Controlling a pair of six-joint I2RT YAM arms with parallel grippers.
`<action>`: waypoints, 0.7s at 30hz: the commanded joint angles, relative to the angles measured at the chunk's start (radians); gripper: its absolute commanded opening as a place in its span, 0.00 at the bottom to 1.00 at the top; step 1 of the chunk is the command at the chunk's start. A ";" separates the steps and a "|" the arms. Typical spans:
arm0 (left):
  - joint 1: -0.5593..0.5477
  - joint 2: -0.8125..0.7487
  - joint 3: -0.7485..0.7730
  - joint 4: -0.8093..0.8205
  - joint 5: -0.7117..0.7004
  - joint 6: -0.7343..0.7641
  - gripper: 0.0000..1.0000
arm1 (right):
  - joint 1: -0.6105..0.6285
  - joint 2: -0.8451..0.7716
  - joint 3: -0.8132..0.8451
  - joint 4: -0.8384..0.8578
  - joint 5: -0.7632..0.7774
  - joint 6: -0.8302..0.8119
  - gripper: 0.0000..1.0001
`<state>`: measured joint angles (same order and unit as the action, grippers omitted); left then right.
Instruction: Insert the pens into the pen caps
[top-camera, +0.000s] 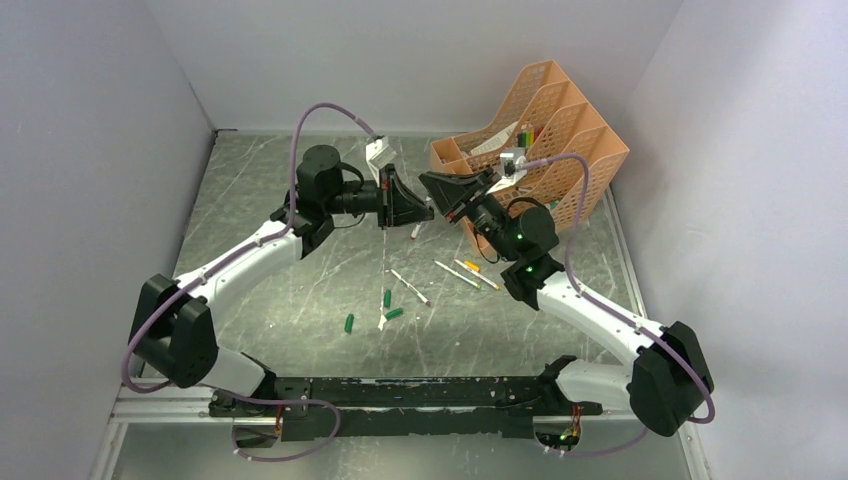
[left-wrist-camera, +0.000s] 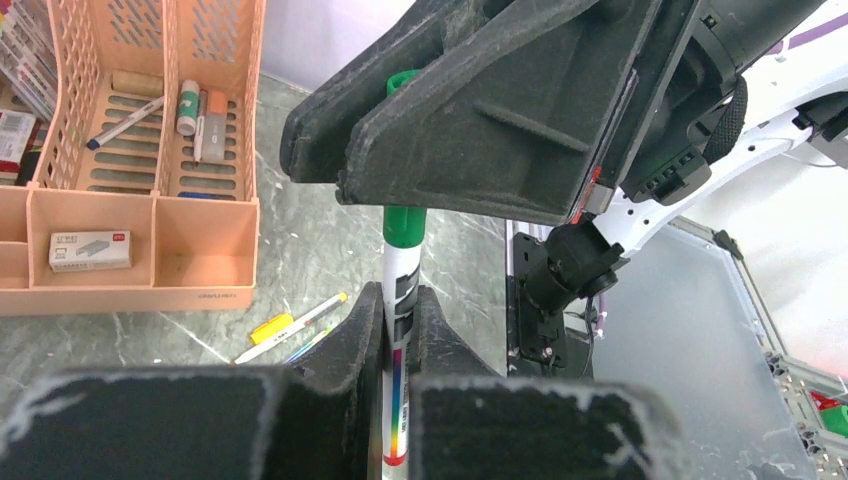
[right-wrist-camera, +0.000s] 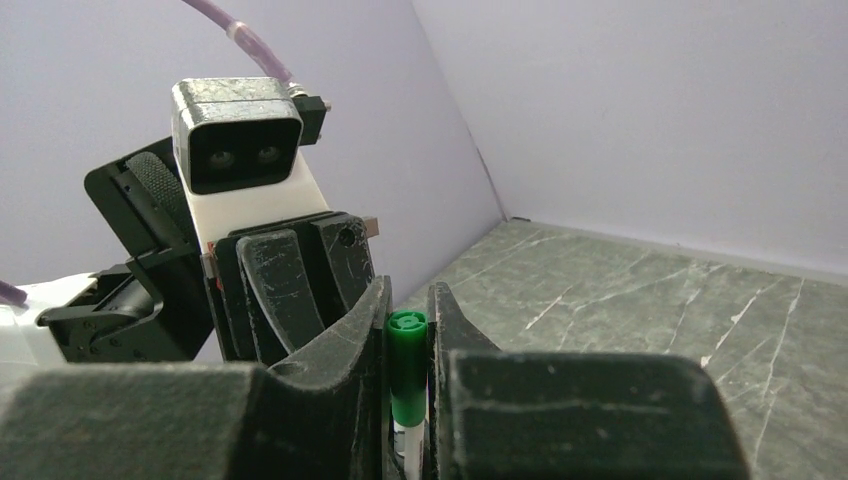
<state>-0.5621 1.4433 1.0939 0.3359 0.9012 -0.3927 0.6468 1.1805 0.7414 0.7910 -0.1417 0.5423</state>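
Dark green cylindrical plastic cap (right-wrist-camera: 407, 360) is clamped between the two fingers of the right gripper (right-wrist-camera: 409, 300), with its open-looking end face flush with the fingertips and its other end seated over a thin white marker pen (left-wrist-camera: 398, 275). Left gripper (left-wrist-camera: 398, 308) is closed tight on the barrel of that pen, gripping it just beyond the cap, at the section printed with black marks and a rainbow stripe. Both grippers meet nose to nose above the rear centre of the grey-green marbled worktop (top-camera: 300, 270), well clear of its surface; pen and cap lie on one line between them, and the cap is already on the end of the pen. How deep the pen sits in the cap cannot be told, though the joint shows beyond the right gripper's fingers. In the top view the free end of the pen projects below the left gripper toward the worktop. Three loose white pens (top-camera: 410, 287) lie on the worktop in front of the grippers, two of them side by side to the right. Three loose green caps (top-camera: 349, 323) lie nearer the arm bases, two close together beside a small white scrap (top-camera: 382, 323). An orange mesh plastic desk organiser (top-camera: 575, 150) stands at the rear right, behind the right gripper.
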 joint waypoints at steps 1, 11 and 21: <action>0.013 -0.004 0.163 0.185 -0.114 0.015 0.07 | 0.047 0.051 -0.086 -0.188 -0.197 0.016 0.00; 0.021 -0.002 0.187 0.186 -0.082 0.031 0.07 | 0.048 0.054 -0.118 -0.135 -0.199 0.069 0.00; 0.009 -0.091 -0.160 0.221 -0.003 -0.002 0.07 | -0.005 -0.066 -0.013 -0.101 0.014 0.110 0.42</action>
<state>-0.5571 1.4181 1.0363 0.3798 0.9516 -0.3702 0.6479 1.1519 0.7055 0.8021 -0.1459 0.6315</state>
